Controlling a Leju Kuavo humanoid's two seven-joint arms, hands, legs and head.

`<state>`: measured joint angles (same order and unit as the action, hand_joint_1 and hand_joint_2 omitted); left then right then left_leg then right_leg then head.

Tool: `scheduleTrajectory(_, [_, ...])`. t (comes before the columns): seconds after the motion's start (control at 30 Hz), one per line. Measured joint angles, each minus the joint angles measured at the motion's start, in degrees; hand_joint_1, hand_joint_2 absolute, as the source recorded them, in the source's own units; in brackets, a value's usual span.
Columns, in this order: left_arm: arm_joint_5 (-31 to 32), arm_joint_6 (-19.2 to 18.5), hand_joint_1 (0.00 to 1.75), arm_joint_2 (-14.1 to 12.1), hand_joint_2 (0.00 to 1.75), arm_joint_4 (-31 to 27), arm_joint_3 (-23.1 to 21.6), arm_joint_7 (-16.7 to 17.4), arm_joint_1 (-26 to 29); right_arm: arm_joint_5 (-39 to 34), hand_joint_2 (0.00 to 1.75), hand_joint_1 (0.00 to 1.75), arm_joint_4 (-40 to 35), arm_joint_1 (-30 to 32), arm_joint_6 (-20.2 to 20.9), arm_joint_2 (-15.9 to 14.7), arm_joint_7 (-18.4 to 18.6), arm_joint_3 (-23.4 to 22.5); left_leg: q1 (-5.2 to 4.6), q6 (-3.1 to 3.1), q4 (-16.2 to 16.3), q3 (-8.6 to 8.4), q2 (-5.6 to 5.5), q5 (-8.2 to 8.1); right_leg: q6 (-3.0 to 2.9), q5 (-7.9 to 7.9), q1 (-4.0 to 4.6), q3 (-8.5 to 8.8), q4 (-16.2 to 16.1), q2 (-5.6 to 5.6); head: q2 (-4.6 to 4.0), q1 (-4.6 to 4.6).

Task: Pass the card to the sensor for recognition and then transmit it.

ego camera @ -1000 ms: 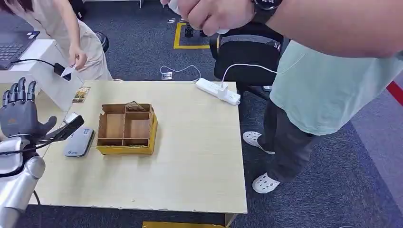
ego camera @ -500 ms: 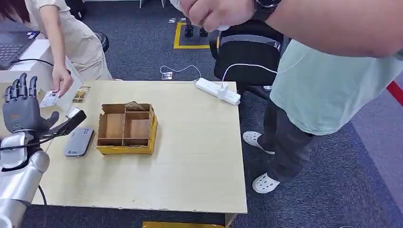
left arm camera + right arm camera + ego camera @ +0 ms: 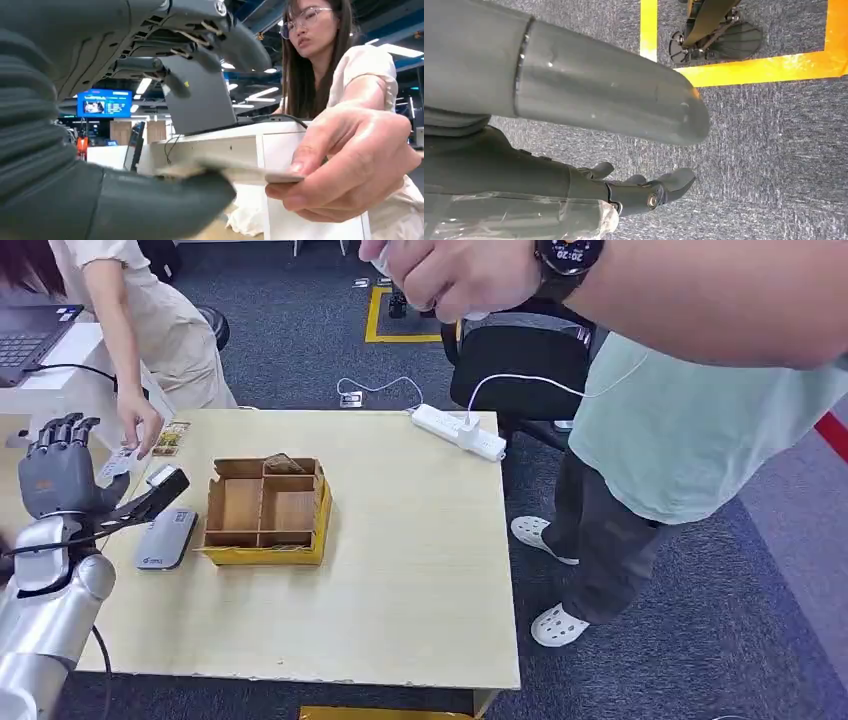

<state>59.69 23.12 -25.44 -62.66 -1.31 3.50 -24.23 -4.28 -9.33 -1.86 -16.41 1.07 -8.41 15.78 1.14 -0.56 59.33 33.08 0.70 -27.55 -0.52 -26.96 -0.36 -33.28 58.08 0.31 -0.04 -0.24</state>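
My left hand (image 3: 58,478) is raised at the table's left edge with its fingers curling, and its thumb reaches toward the grey card sensor (image 3: 165,538) lying flat on the table. A person's hand (image 3: 140,430) holds a pale card (image 3: 118,462) out against my left hand. In the left wrist view the card (image 3: 235,172) lies over my thumb (image 3: 150,210). The person's fingers (image 3: 350,170) still pinch it, and my fingers (image 3: 190,60) are closing toward it. My right hand (image 3: 549,185) hangs over grey carpet, loosely open and holding nothing.
A compartmented cardboard box (image 3: 265,510) stands beside the sensor. A white power strip (image 3: 460,432) lies at the table's (image 3: 400,570) far edge. A second person stands at the right, one arm across the top of the head view. A white box and a laptop sit far left.
The person carried the card from the white box at the far left down to my left hand. My left hand shifted slightly toward the table and its fingers tipped forward.
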Motion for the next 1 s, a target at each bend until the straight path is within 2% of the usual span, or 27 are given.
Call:
scheduleTrajectory(0.17, [-0.5,-0.1,1.75,0.0,1.75,0.2,-0.1,-0.2,0.0,0.0,0.0,0.0,0.0,0.0,-0.3,0.0,0.0,0.0,0.0,0.0,0.0,0.0,0.0,0.0,0.0,0.0,0.0,0.0,0.0,0.01,0.0,0.0])
scheduleTrajectory(0.5, [-4.1,-0.3,1.75,-0.2,1.75,0.2,-0.1,-4.9,0.0,0.3,0.0,0.0,0.0,0.0,-0.7,0.0,0.0,0.0,0.0,0.0,0.0,0.03,0.0,0.0,0.0,0.0,0.0,0.0,0.0,0.0,0.0,0.0])
scheduleTrajectory(0.67, [-5.2,0.2,1.75,-0.2,1.75,0.2,-0.1,-6.2,0.3,0.3,0.0,0.0,0.0,0.0,-0.7,0.0,0.0,0.0,0.0,0.0,0.0,0.04,-0.01,0.0,0.0,0.0,0.0,0.0,0.0,-0.01,0.0,0.0])
scheduleTrajectory(1.0, [-4.8,-0.9,1.75,-0.7,1.75,0.2,-0.1,-6.7,5.8,0.1,0.0,0.0,0.0,0.2,-0.7,0.0,0.5,-0.1,0.0,0.0,0.0,0.08,-0.01,-0.01,0.01,-0.01,0.0,-0.03,0.0,0.0,0.0,0.02])
